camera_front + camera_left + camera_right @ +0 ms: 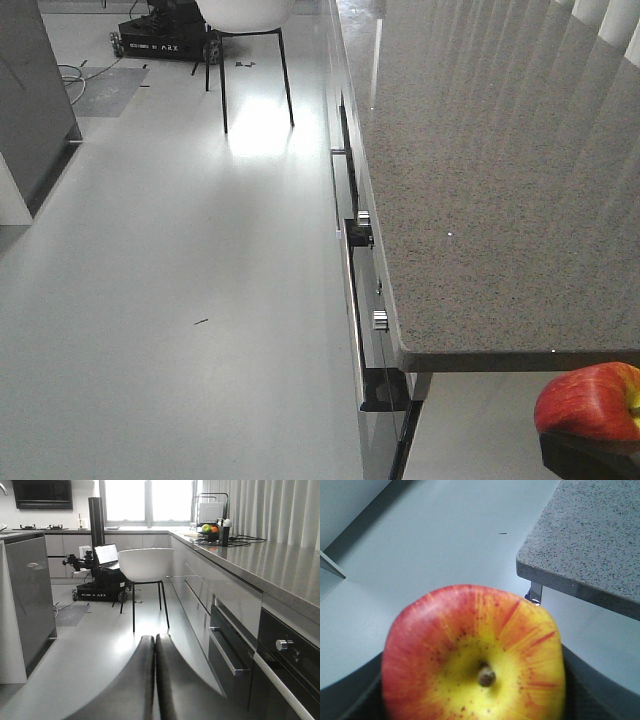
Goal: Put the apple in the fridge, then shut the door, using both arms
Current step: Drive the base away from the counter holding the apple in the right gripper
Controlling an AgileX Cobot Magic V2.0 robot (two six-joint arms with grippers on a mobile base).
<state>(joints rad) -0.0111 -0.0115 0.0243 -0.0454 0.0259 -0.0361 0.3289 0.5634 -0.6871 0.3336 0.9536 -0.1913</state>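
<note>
The red and yellow apple (475,655) fills the right wrist view, its stem dimple facing the camera. My right gripper (475,702) is shut on it, with a black finger (350,700) showing on each side. In the front view the apple (590,400) sits at the bottom right corner on the black gripper (590,455), just below the end of the countertop. My left gripper (155,645) is shut and empty, its two pads pressed together, pointing down the kitchen aisle above the floor. The fridge and its door are out of view.
A speckled grey countertop (480,150) runs along the right over drawers and an oven front (355,300) with protruding handles and knobs. A dark grey counter block (30,600) stands at the left. A white chair (145,562) and a black wheeled robot base (100,587) stand down the aisle.
</note>
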